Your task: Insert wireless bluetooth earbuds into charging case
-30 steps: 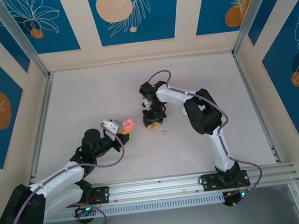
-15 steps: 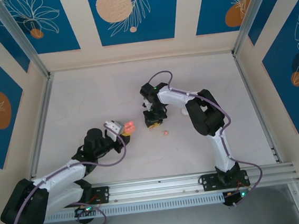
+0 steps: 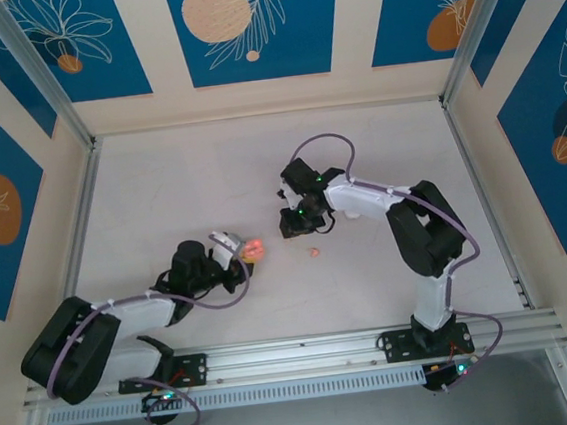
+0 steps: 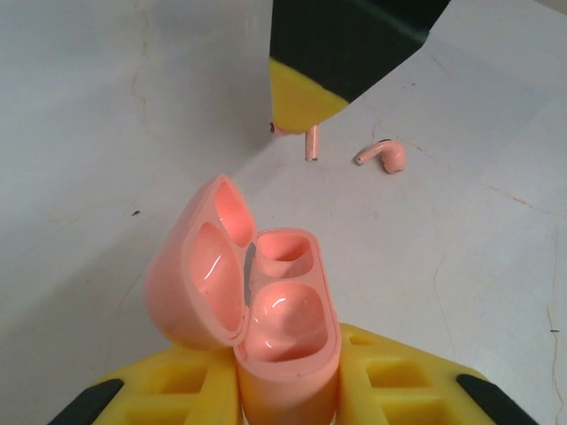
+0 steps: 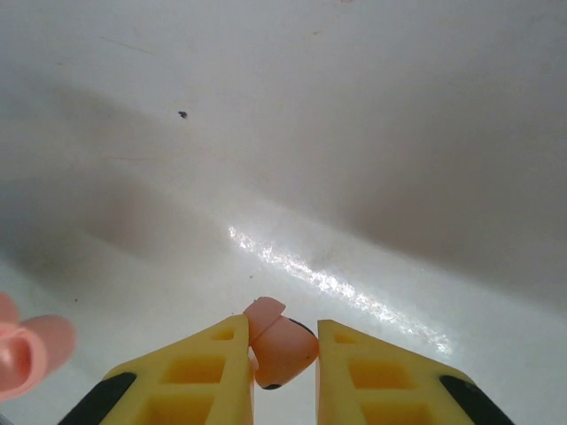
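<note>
Left wrist view: left pincer [image 4: 288, 376] grips the open, empty salmon-pink plastic charging case [image 4: 266, 301]; right pincer [image 5: 283, 332] pinches one tiny pink earbud [image 5: 282, 351]; the other earbud [image 4: 388, 157] lies on the counter [image 4: 133, 106].

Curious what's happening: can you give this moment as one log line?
left end effector: holds open charging case, empty | right end effector: grips one earbud | other earbud: on table

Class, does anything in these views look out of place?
One earbud lies loose on its side on the table, apart from the open charging case, whose wells are empty. The other earbud is pinched in the right gripper; the left gripper holds the case.
</note>
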